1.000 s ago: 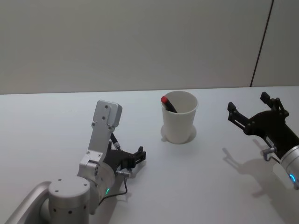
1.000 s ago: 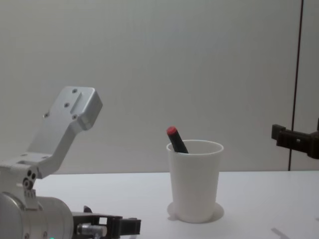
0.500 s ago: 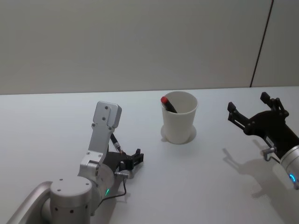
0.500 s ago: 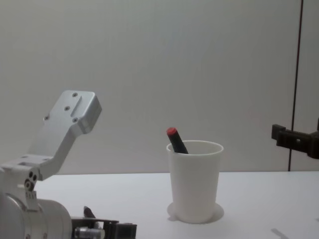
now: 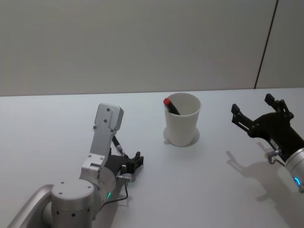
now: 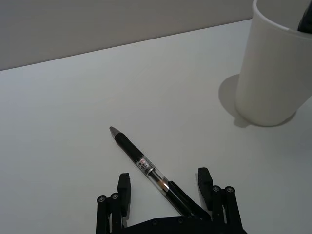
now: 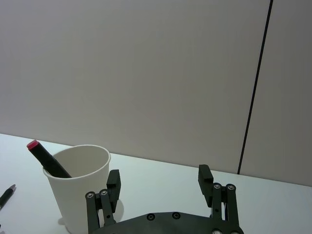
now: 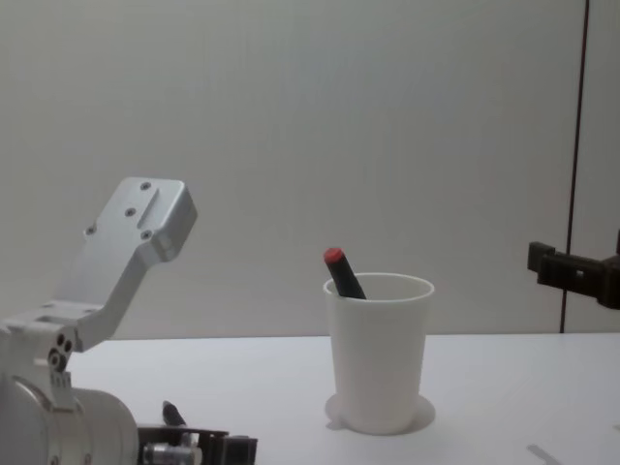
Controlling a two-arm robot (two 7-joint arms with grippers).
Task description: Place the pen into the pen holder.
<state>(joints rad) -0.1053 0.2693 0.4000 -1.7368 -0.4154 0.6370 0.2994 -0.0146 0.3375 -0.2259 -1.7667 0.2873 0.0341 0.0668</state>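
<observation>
Left end effector (image 5: 134,165) staged astride the pen (image 5: 117,145); no grip yet.
Head view: we find the pen flat on the surface (image 5: 209,171), left of the pen holder (image 5: 182,124). Left wrist view: the fingers (image 6: 124,192) are spread either side of the pen, ready to pinch. Right wrist view: the right end effector (image 7: 159,172) hangs spread, parked clear.

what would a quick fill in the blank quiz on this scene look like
1. The pen lies flat on the ___, within the open left gripper.
2. The marker standing in the cup has a ___ cap.
3. The right gripper is ___ and holds nothing.
Missing words: table; red; open.
</observation>
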